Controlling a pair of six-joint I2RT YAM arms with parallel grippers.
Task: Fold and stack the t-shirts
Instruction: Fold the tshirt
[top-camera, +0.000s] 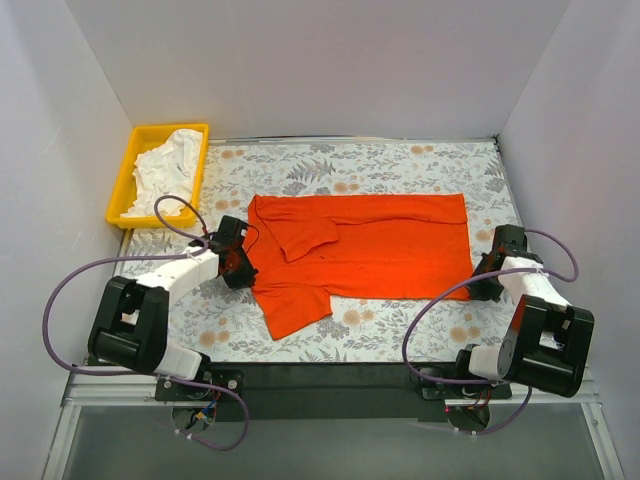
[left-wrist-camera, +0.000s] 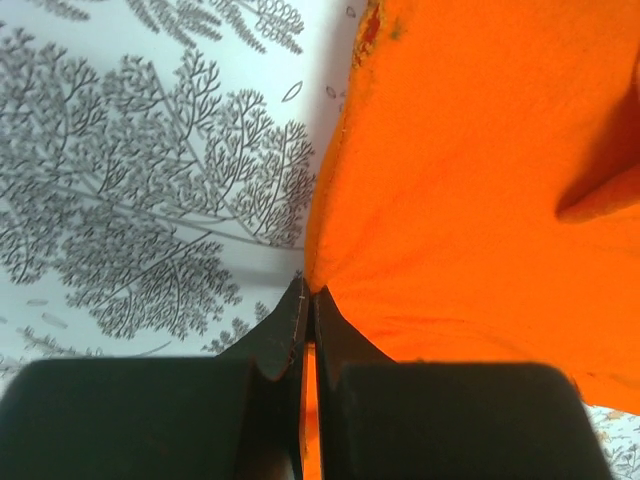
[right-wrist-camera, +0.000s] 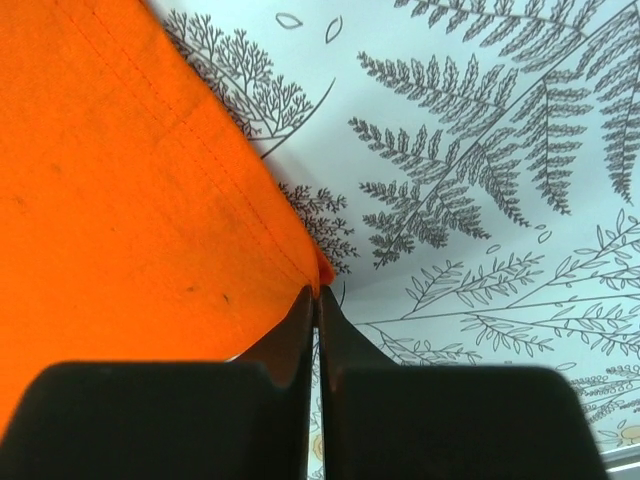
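An orange shirt (top-camera: 380, 250) is lying flat across the counter (top-camera: 400, 330), its length running left to right, while the left claw (top-camera: 246, 268) and right claw (top-camera: 476, 282) are each pinching shut on its nearest end.

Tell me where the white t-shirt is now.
In the top view, the white t-shirt lies crumpled in the yellow tray at the far left corner of the table, apart from the orange t-shirt.
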